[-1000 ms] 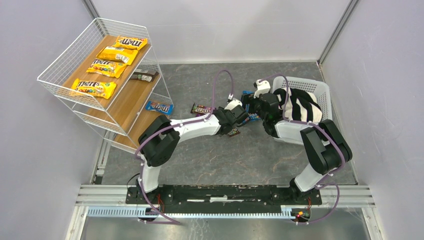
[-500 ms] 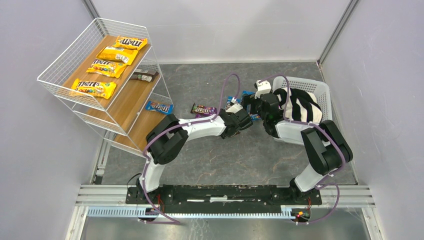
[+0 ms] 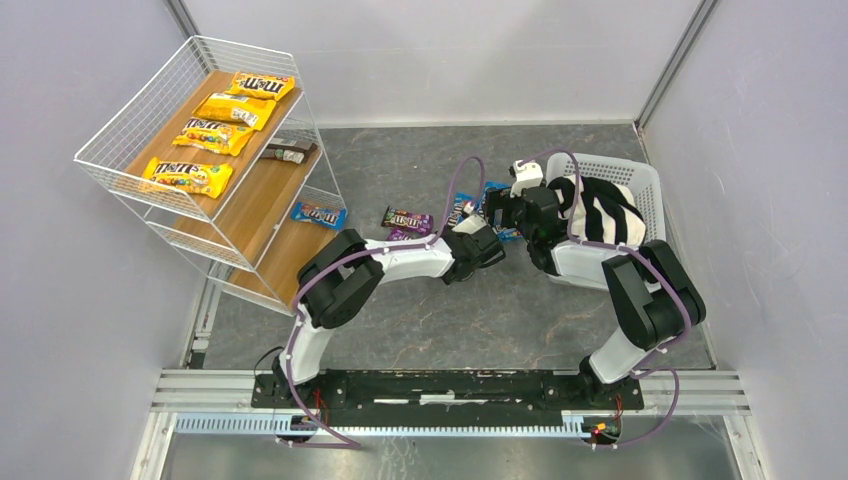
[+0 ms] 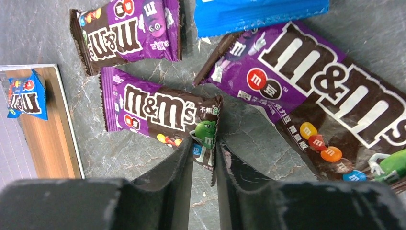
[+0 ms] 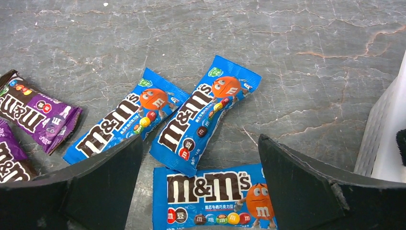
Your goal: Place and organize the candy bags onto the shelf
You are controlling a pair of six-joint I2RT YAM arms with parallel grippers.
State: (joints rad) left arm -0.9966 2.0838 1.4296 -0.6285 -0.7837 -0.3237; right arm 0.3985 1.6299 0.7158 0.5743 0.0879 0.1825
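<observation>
The purple M&M's packet (image 4: 153, 110) lies flat on the grey table at the centre of the left wrist view. The left gripper (image 4: 205, 146) has its jaws drawn nearly together on the packet's lower right corner, pinching the crimped edge; the packet does not look lifted yet.

Over the last second the left arm has moved only a little near the middle of the overhead frame, and its gripper now sits just beside the right gripper (image 5: 199, 143). The right arm has hardly moved.

Two more purple packets lie near the pinched one, one above it and one to its right. The right gripper hangs with jaws spread wide, grasping nothing, over three blue M&M's packets (image 5: 206, 110).

The shelf (image 3: 110, 150) stands well apart at the upper left of the overhead frame, with four yellow packets (image 3: 215, 110) on its top board, one dark packet on the middle board and one blue on the lowest.

The grasp looks made — what remains for this packet is the carry to the shelf, with several others on the table yet to go.
</observation>
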